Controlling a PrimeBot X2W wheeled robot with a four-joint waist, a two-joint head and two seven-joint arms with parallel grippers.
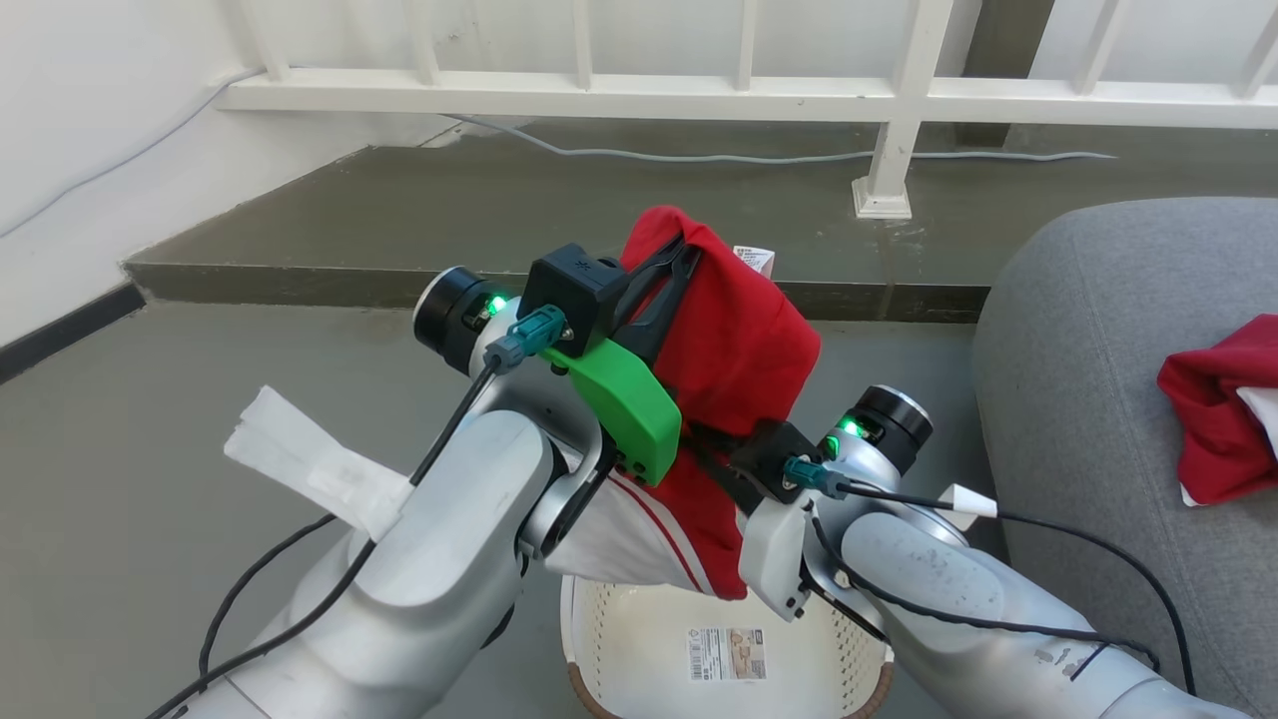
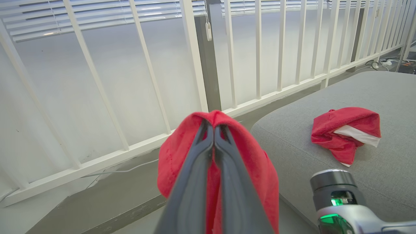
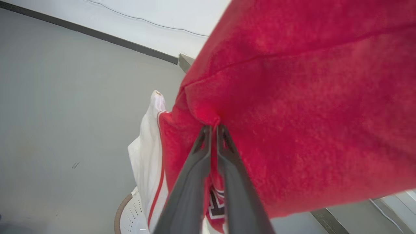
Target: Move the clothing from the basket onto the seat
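A red jersey with a white sleeve hangs in the air above the basket. My left gripper is shut on its top fold, its fingers pointing up in the head view. My right gripper is shut on a pinch of the same red cloth lower down, on the jersey's right side. The cream basket stands on the floor between my forearms, with a paper label inside. A second red and white garment lies crumpled on the grey seat to the right.
A white railing on a raised concrete step runs across the back. A white wall closes the left side, and a cable lies along the step. Bare grey floor spreads to the left of the basket.
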